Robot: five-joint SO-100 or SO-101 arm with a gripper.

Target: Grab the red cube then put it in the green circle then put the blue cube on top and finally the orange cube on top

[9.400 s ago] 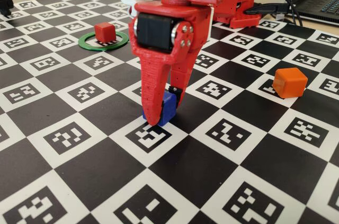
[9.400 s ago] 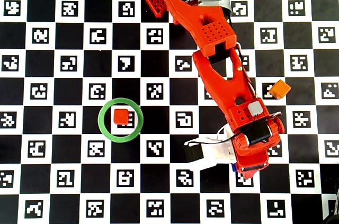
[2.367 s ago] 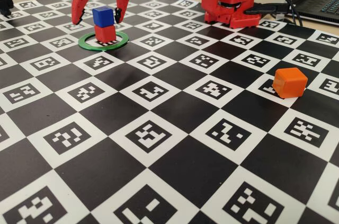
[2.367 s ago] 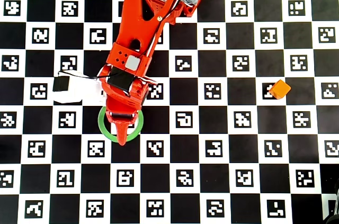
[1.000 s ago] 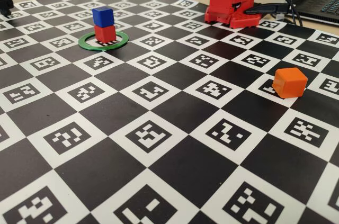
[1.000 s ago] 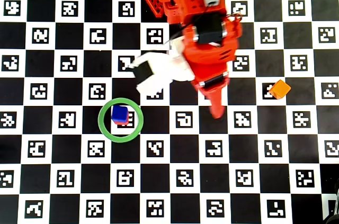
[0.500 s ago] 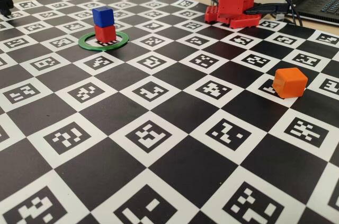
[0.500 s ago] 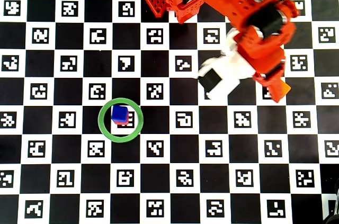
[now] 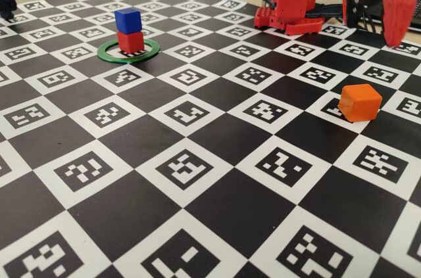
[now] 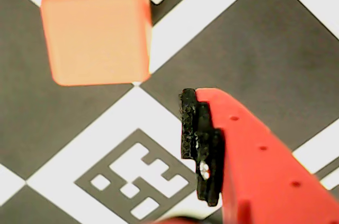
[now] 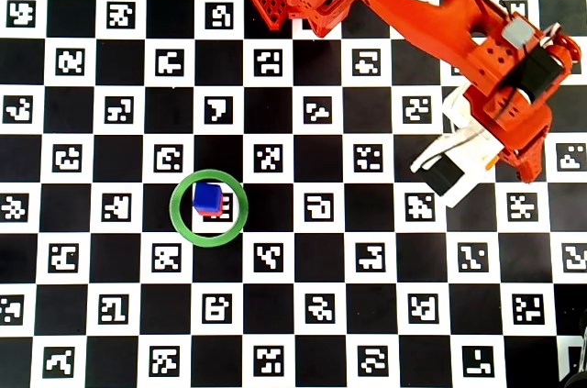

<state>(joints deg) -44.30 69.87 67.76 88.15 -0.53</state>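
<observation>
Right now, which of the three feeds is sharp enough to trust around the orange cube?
Wrist view: the orange cube is close, soft and washed out, while one gripper finger looks sharper. Fixed view: the cube is crisp. Overhead view: evenly lit, but the arm hides nearly all of it.

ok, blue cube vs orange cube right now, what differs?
The blue cube sits stacked on the red cube inside the green circle; the orange cube lies alone on the board, outside the ring. Blue stands away from the arm; orange is near the pincer. Both look the same size and shape.
</observation>
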